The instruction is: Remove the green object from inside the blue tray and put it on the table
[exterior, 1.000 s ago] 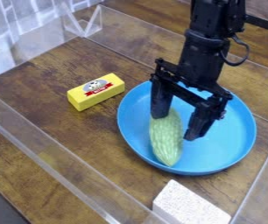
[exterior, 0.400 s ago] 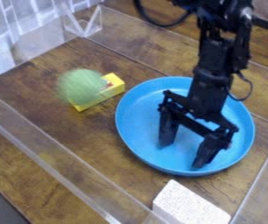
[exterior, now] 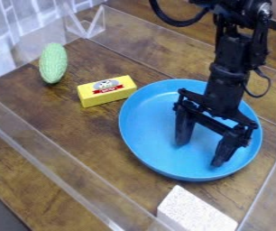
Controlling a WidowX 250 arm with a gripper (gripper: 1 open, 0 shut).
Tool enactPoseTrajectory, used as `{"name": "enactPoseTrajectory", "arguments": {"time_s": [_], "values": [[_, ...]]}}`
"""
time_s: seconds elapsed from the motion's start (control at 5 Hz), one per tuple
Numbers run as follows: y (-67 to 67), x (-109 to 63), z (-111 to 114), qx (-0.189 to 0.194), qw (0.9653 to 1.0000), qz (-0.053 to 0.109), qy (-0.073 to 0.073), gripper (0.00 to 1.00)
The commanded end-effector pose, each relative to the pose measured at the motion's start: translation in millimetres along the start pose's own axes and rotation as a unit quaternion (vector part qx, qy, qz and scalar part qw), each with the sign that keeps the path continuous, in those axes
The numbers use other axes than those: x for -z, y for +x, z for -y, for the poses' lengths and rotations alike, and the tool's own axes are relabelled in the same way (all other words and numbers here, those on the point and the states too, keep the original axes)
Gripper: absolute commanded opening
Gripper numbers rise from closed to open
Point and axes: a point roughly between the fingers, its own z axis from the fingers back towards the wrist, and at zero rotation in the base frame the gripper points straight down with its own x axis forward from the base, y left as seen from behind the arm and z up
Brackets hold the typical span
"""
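The green object [exterior: 54, 63], a pale bumpy gourd, lies on the table [exterior: 56, 117] at the far left, well apart from the blue tray [exterior: 152, 117]. My gripper [exterior: 203, 149] points down into the right half of the tray. Its two black fingers [exterior: 184, 133] are spread wide with nothing between them, the tips at or just above the tray floor. Nothing else lies inside the tray.
A yellow rectangular block [exterior: 108, 91] lies on the table between the green object and the tray. A speckled white sponge block [exterior: 197, 209] sits at the front edge. Clear plastic walls [exterior: 56, 171] border the tabletop at front and left.
The green object was in the tray between my fingers, showed as a blur over the yellow block, and now rests on the table at far left. My gripper shifted right and lower in the tray.
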Motion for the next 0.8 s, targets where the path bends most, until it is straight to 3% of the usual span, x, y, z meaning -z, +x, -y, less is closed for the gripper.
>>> {"name": "enactPoseTrajectory", "arguments": {"time_s": [0.0, 0.6], "values": [[8.2, 2.4, -6.3, -0.018, 0.9998, 0.000, 0.003, 1.00], [1.1, -8.2, -27.6, -0.001, 0.9998, 0.014, 0.015, 1.00]]}}
